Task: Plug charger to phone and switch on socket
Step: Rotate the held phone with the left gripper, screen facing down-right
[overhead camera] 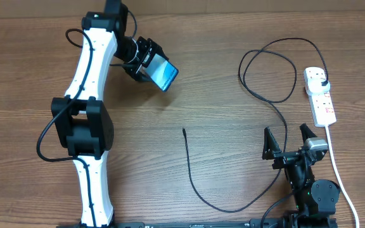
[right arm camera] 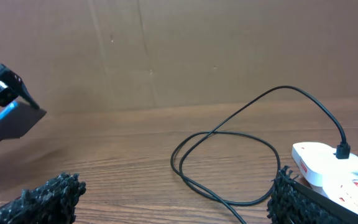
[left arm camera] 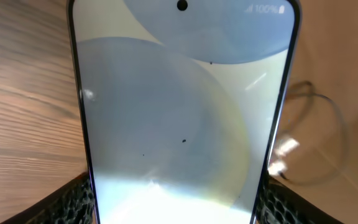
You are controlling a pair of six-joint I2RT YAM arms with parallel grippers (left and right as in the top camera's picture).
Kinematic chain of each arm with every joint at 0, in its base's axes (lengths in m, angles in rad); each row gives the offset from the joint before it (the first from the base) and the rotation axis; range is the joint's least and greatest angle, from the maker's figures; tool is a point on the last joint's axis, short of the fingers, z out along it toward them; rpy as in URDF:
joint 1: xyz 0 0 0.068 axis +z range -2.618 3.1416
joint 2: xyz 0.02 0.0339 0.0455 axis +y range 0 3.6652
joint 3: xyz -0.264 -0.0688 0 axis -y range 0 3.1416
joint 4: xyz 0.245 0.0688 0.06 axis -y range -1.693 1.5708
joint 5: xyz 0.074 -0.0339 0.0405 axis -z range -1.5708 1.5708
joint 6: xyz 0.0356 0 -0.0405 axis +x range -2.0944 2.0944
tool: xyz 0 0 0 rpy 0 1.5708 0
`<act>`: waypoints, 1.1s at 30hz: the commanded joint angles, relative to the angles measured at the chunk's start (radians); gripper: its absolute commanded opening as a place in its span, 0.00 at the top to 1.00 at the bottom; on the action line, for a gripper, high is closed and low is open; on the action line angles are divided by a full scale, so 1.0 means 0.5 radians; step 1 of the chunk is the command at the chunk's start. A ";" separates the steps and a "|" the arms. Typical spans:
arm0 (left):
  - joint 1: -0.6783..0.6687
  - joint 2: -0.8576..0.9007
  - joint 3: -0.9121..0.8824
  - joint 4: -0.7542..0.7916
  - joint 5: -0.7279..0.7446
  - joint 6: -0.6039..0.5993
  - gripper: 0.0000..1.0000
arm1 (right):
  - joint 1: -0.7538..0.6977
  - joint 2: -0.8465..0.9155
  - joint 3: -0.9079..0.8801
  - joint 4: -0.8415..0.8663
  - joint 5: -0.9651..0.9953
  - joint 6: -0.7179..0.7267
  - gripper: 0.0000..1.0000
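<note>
Overhead: phone held up, cable tip lies free

Near the back left of the tabletop [overhead camera: 233, 38], the left gripper [overhead camera: 149, 60] grips the phone [overhead camera: 165, 75] by its sides, up in the air and tilted. The cable [overhead camera: 192, 174] has its tip [overhead camera: 184, 130] in the middle, touching nothing. At the front right, the right gripper [overhead camera: 289, 140] has its jaws wide open and empty. I think it should pinch the cable just behind the tip, so the tip stays straight. Only the right wrist view shows the plug [right arm camera: 342, 149] in the socket [right arm camera: 322, 158] up close. The left wrist view is mostly screen.
</note>
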 commanded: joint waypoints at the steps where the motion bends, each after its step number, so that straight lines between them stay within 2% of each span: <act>1: -0.035 -0.005 0.064 -0.048 -0.336 0.037 0.96 | 0.008 -0.020 -0.021 0.005 0.028 0.008 0.00; 8: -0.074 -0.005 0.064 -0.099 -0.542 0.037 0.96 | 0.008 -0.020 -0.021 0.005 0.028 0.007 0.00; 29: -0.084 -0.005 0.064 -0.129 -0.575 0.037 0.96 | 0.006 -0.020 -0.021 0.009 0.060 0.007 0.00; 33: -0.084 -0.005 0.064 -0.138 -0.575 0.037 0.96 | 0.006 -0.020 -0.020 0.095 0.032 0.008 0.00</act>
